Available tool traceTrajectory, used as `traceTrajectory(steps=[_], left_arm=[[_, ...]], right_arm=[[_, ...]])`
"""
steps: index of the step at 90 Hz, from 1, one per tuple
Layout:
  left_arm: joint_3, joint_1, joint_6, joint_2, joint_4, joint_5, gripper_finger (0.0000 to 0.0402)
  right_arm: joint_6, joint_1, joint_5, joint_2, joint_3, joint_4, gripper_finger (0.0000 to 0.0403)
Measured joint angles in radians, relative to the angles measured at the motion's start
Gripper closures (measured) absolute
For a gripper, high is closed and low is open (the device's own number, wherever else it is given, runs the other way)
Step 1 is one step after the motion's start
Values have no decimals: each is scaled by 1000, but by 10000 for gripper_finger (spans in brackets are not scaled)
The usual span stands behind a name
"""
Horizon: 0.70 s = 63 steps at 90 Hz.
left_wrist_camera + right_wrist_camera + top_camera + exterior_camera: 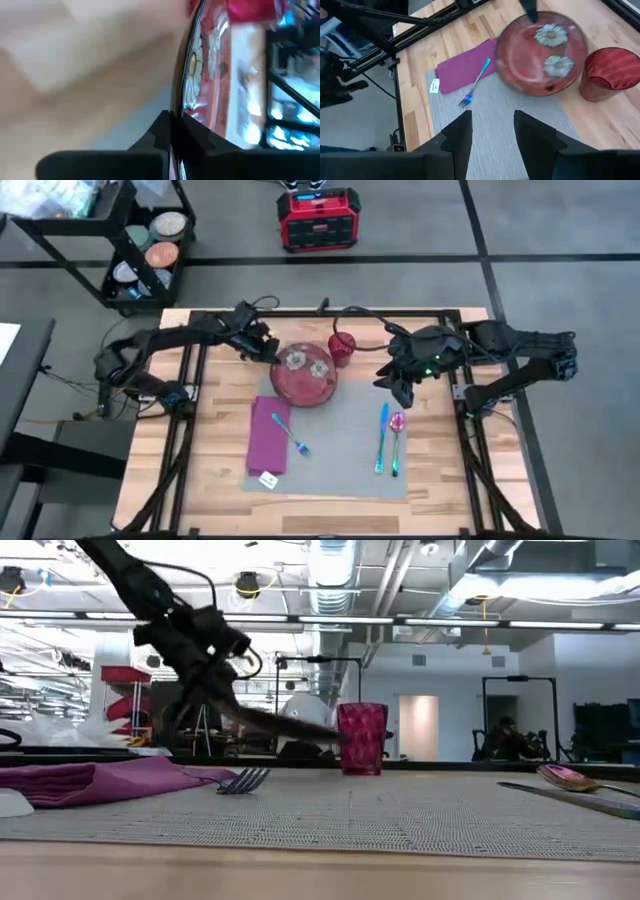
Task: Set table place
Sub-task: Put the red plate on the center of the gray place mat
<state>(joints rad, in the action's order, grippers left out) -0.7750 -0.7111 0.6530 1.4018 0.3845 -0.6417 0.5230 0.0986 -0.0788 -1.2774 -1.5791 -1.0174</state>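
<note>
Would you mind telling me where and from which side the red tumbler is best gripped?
Grip the red tumbler across its upright wall, coming in level from the right pincer side. It stands upright, and the plate crowds its left, so the right side is probably freer.

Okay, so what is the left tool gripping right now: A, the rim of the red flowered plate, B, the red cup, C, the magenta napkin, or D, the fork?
A: the left tool is shut on the rim of the plate, and the low view shows the plate lifted at an angle above the placemat; the fork, cup and napkin lie untouched.
</note>
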Motion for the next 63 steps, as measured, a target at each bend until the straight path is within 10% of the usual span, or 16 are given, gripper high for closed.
traceTrajectory(steps=[63], left_arm=[[-1,352,244,160,-372,70,401]], right_arm=[[0,46,0,0,0,-31,271]])
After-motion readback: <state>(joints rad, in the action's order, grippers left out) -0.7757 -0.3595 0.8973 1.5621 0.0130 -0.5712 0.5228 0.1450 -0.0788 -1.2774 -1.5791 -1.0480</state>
